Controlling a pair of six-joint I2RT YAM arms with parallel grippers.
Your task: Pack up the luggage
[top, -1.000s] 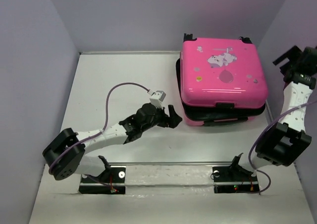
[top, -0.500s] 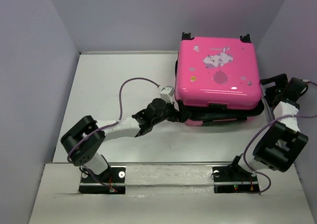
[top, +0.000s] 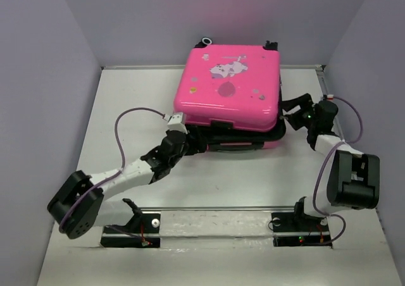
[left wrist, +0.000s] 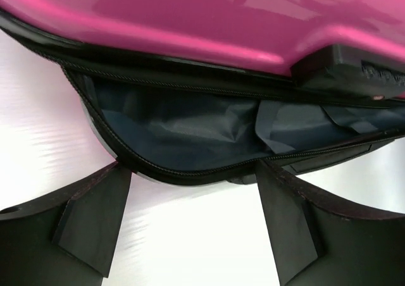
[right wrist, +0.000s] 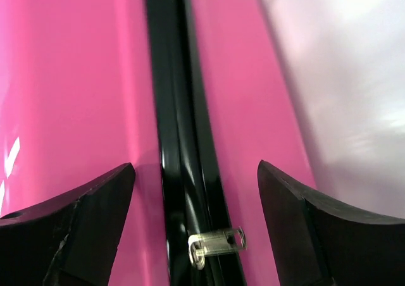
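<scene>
On the matte white table (top: pixel 126 109), the left gripper (top: pixel 192 142) lies low at the 7 o'clock corner of the luggage (top: pixel 231 90). Its flat, wedge-shaped black fingers (left wrist: pixel 95 216) are spread wide, their tips just beside the lower shell's rim. From the left wrist, the glossy hot-pink lid sits ajar over a black zip edge. In the gap between is the navy lining (left wrist: pixel 190 131), a soft fabric, creased and slack.

At the case's 3 o'clock side, the right gripper (top: pixel 292 109) faces the shell with its fingers (right wrist: pixel 82 229) likewise parted. Between them runs the shiny black seam (right wrist: pixel 174 109), flanked by smooth pink plastic. A small metal zip pull (right wrist: pixel 215 242) lies across it.

The luggage is a rounded square hard case. It rests flat toward 12 to 1 o'clock on the table, against the back wall (top: pixel 190 20), with cartoon prints on its lid.
</scene>
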